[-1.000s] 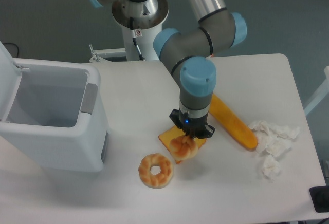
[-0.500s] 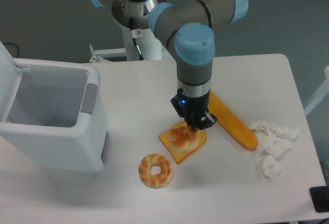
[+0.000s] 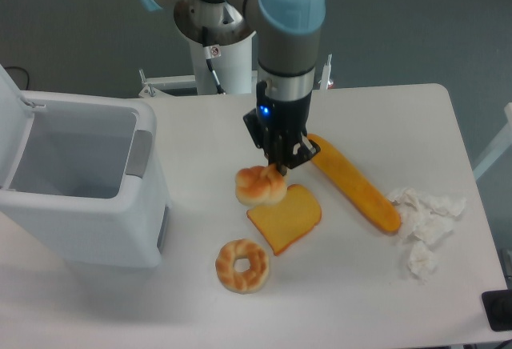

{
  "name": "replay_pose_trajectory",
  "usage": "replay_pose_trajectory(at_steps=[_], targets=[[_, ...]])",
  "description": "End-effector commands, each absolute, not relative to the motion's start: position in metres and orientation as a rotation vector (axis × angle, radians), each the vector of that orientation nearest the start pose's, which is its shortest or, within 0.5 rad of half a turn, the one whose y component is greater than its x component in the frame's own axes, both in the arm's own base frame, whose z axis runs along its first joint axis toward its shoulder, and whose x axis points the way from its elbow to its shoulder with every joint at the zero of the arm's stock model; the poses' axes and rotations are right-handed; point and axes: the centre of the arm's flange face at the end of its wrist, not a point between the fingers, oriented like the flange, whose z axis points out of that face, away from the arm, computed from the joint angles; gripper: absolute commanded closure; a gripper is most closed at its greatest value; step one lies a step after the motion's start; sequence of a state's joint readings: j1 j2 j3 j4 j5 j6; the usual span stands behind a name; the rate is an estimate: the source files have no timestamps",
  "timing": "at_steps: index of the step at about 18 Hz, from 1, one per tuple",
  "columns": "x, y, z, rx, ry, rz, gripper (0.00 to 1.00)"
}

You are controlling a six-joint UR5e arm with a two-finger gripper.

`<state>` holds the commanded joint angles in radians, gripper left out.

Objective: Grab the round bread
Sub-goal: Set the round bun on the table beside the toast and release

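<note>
The round bread (image 3: 259, 186), a small golden-orange bun with paler sides, hangs above the table just left of the toast slice. My gripper (image 3: 276, 166) is shut on its top, fingers pointing down from the grey and blue arm. The bun's upper right part is hidden behind the fingers.
A flat toast slice (image 3: 286, 218) lies under and right of the bun. A ring bread (image 3: 242, 265) sits nearer the front. A long orange baguette (image 3: 356, 183) lies to the right, crumpled white paper (image 3: 422, 219) beyond it. A white open bin (image 3: 76, 181) stands at the left.
The gripper has lifted the round bread off the toast slice and carried it up and to the left. The toast now shows whole.
</note>
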<state>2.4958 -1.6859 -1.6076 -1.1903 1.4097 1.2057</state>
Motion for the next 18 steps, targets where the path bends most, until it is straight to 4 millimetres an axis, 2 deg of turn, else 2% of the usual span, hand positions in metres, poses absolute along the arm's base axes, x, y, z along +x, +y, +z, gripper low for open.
replay_pose_trajectory(at_steps=[18], targets=[[-0.3578,0.4514,0.4603,-2.828,0.404,0.172,0.78]])
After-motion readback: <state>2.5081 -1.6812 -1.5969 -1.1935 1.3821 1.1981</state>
